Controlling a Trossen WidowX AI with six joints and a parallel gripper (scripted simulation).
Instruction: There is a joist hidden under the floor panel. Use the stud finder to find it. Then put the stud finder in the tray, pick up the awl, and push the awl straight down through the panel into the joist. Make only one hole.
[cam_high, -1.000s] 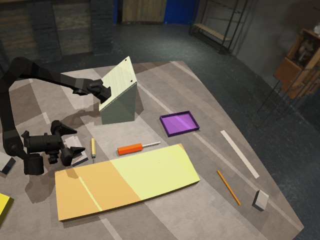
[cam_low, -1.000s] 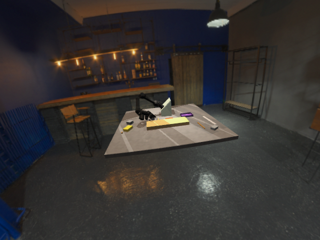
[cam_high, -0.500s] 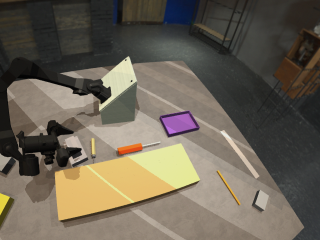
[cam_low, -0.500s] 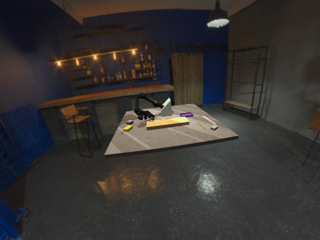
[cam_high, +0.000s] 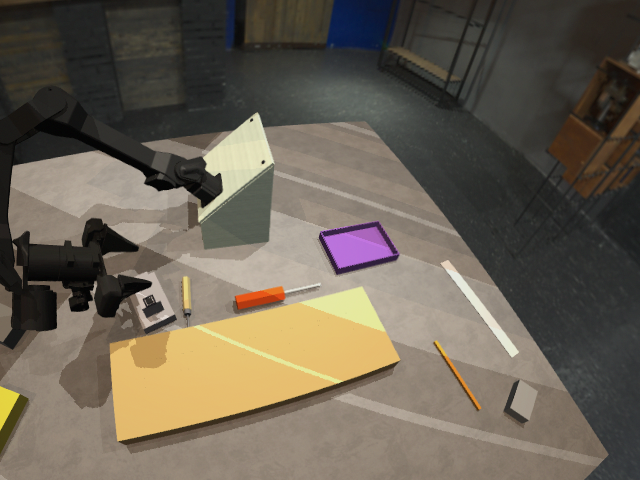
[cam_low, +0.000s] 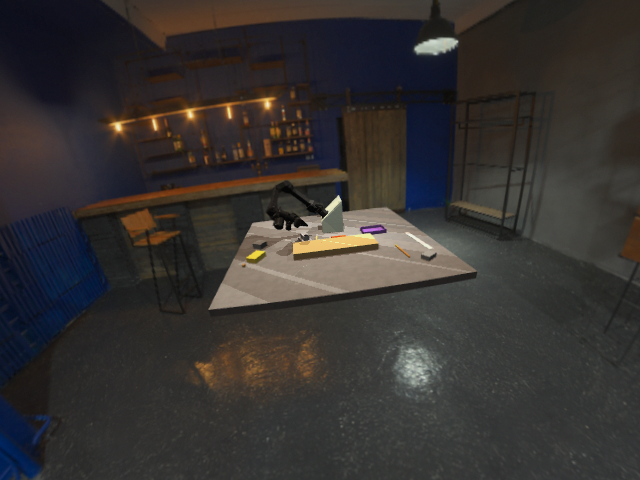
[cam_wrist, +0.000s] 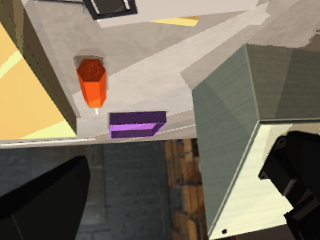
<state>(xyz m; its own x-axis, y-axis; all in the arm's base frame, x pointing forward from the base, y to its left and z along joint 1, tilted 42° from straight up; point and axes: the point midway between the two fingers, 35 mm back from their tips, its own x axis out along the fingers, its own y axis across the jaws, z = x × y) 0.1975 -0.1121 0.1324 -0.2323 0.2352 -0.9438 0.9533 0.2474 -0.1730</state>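
Distractors on table, as I see them: orange-handled screwdriver, shaft toward right in top view. White strip, orange pencil-like stick and small gray block near right edge. Yellow block opposite side. Bar stool stands on floor behind.

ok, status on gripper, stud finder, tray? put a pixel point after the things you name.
Gripper (cam_high: 144, 265) open, nothing held. Stud finder (cam_high: 150, 302) on the table, partly under one finger in the top view. Tray (cam_high: 358, 246) (cam_low: 373, 229) (cam_wrist: 134, 131) has nothing in it. Screwdriver (cam_high: 260, 298) (cam_wrist: 93, 87) between finder and tray.
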